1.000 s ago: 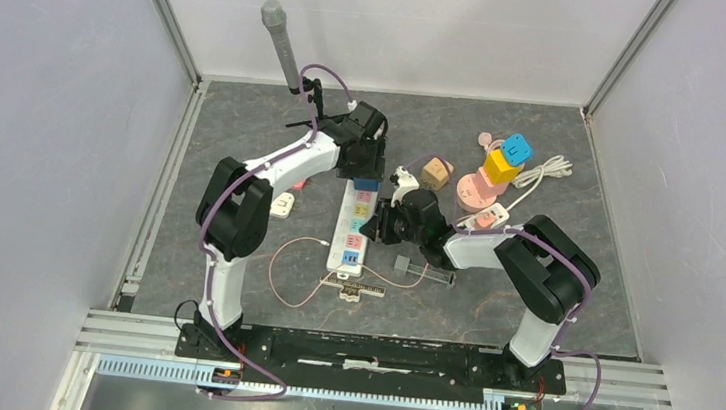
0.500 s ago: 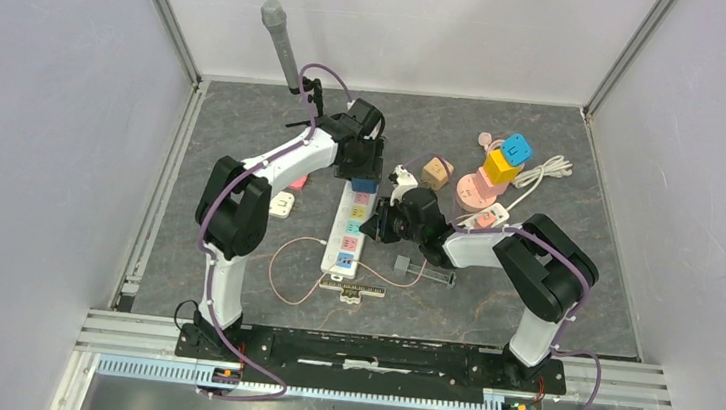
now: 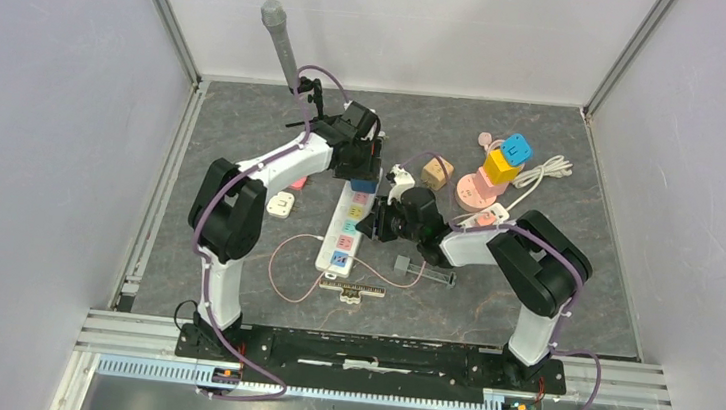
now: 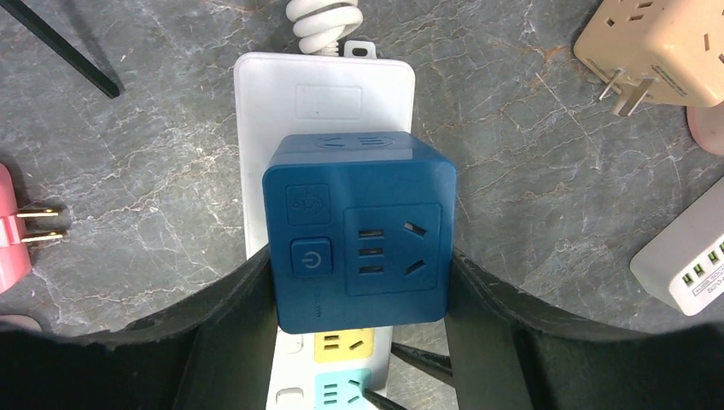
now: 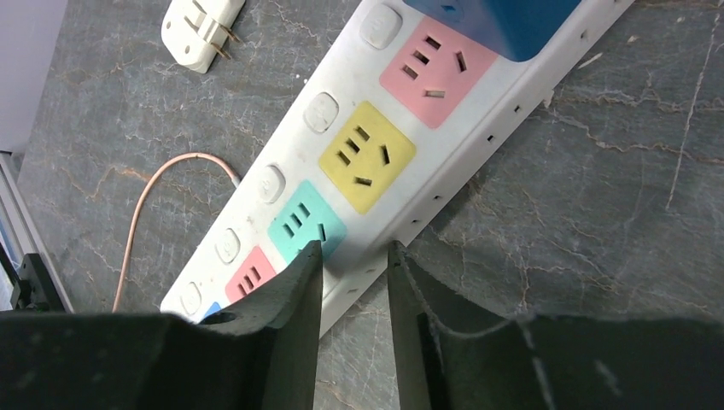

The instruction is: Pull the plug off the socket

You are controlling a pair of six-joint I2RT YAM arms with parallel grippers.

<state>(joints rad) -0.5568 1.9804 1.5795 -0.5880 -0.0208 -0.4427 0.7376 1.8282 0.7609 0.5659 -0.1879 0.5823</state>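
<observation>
A blue cube plug (image 4: 359, 231) sits in the far end of a white power strip (image 4: 324, 94) with coloured sockets. My left gripper (image 4: 359, 260) is shut on the cube's two sides; in the top view the left gripper (image 3: 363, 165) is over the cube (image 3: 365, 184). The strip (image 3: 342, 235) lies slanted on the grey table. My right gripper (image 5: 353, 256) is shut on the strip's (image 5: 367, 162) long right edge by the teal socket; in the top view the right gripper (image 3: 377, 228) is at the strip's middle. The cube's prongs are hidden.
A beige adapter (image 3: 434, 172), a pink stand with yellow and blue cubes (image 3: 496, 168) and a white USB block (image 4: 683, 260) lie right of the strip. A white plug (image 3: 282, 204) and a pink plug (image 3: 299, 183) lie left. A thin cable (image 3: 293, 259) and a small board (image 3: 353, 288) lie near.
The strip's near end has swung to the left, so the strip lies more slanted. Both grippers have shifted slightly left and keep their holds.
</observation>
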